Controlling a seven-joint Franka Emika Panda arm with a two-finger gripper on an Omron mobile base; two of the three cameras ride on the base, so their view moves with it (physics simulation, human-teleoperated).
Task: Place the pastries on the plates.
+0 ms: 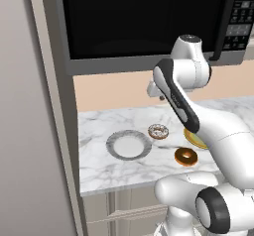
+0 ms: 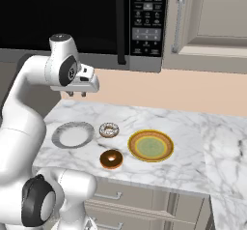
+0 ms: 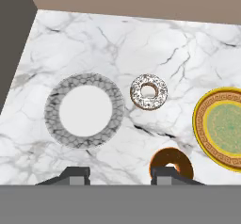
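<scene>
On the marble counter lie the white-iced sprinkled doughnut (image 1: pixel 152 131) (image 2: pixel 103 130) (image 3: pixel 139 93) and, nearer the front edge, the brown-glazed doughnut (image 1: pixel 179 156) (image 2: pixel 105 160) (image 3: pixel 162 159). The grey-rimmed plate (image 1: pixel 111 146) (image 2: pixel 57 135) (image 3: pixel 52 110) sits left of them with nothing on it. The yellow-orange plate (image 2: pixel 132 146) (image 3: pixel 200 124) sits to their right, partly behind my arm in the left base view (image 1: pixel 194 140). My gripper (image 1: pixel 159 97) (image 2: pixel 76 94) (image 3: pixel 120 176) hangs open well above the counter, over its back left part, holding nothing.
A black microwave (image 2: pixel 144 21) with a handle hangs above the counter. A tall panel (image 1: pixel 54 106) bounds the counter's left end. A wall cabinet (image 2: pixel 212 21) is at upper right. The counter's front edge (image 2: pixel 144 185) runs just past the brown doughnut.
</scene>
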